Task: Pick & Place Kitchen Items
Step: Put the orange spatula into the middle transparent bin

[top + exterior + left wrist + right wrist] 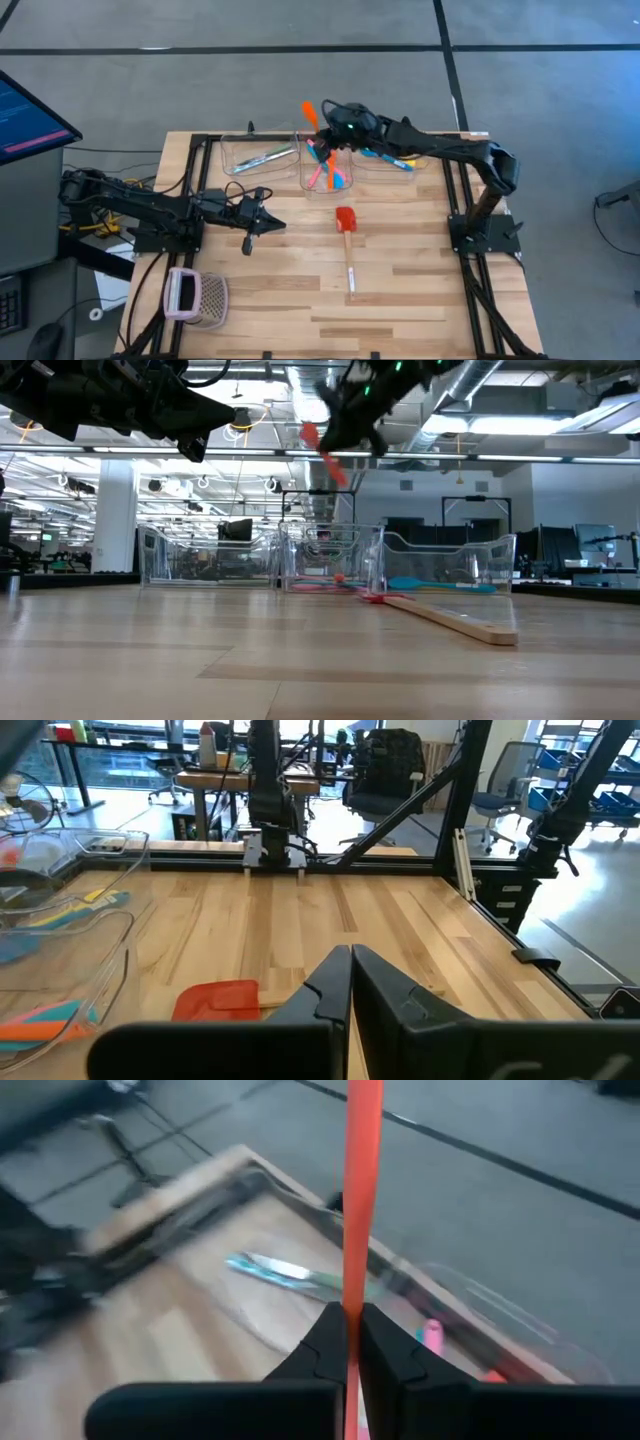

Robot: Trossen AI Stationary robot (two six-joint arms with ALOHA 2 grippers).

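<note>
My right gripper point(323, 124) hangs above the clear bins at the table's far edge, shut on an orange spoon point(308, 112). In the low view the spoon point(325, 455) slants down below that gripper, high over the bins. A spatula with a red head point(345, 219) and a wooden handle point(351, 272) lies flat on the table's middle. My left gripper point(268, 223) waits shut at the left, level, with the spatula's head point(215, 1000) just ahead of it. The middle bin point(328, 172) holds pink, blue and orange spoons. My right gripper pinches the orange spoon's slim handle point(352, 1305) between its two fingers point(320, 1342). The fingers come from the table's right, slanting down. The handle runs across the fingertips. The spoon is lifted clear, above the middle bin.
The left bin point(262, 157) holds teal-handled cutlery point(285, 1275); the right bin point(395, 156) holds a blue utensil. A pink-and-white mesh basket point(196, 297) lies at the near left corner. Bare wood spreads around the spatula and along the near edge.
</note>
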